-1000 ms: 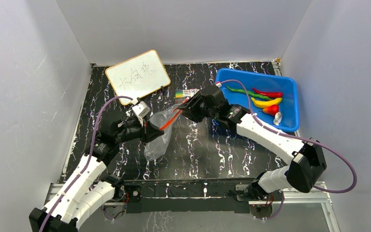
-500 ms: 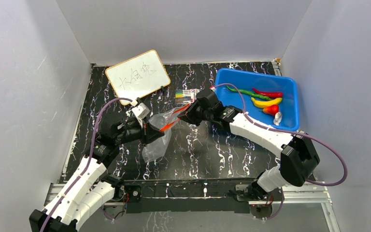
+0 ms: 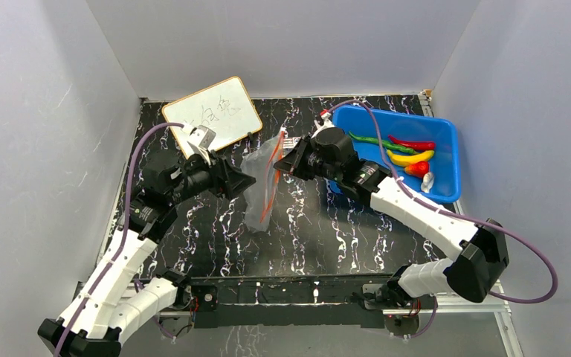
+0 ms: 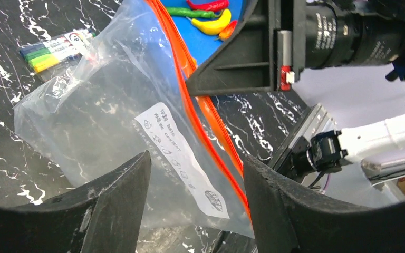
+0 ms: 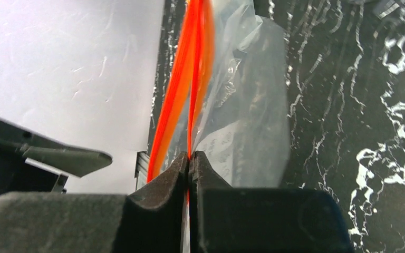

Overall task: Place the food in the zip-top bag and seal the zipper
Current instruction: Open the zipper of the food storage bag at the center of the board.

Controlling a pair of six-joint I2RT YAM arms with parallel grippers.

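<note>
Counts from what's visible:
- 2 arms: left arm [image 3: 119,260], right arm [image 3: 416,212]
- 2 hands: left hand [image 4: 195,163], right hand [image 5: 190,158]
- 1 zip-top bag [image 3: 256,186], with 1 zipper [image 4: 211,121] and 1 white label [image 4: 182,158]
- 1 blue tub [image 3: 453,160]
- 5 food pieces: 1 green pepper [image 3: 375,141], 1 red chili [image 3: 413,143], 1 yellow banana [image 3: 409,158], 1 red strawberry [image 3: 417,169], 1 small white piece [image 3: 427,181]
- 1 whiteboard [image 3: 212,115]
- 1 marker pack [image 4: 58,50]; can't count the pens inside
- 1 surface [image 3: 327,223]
</note>
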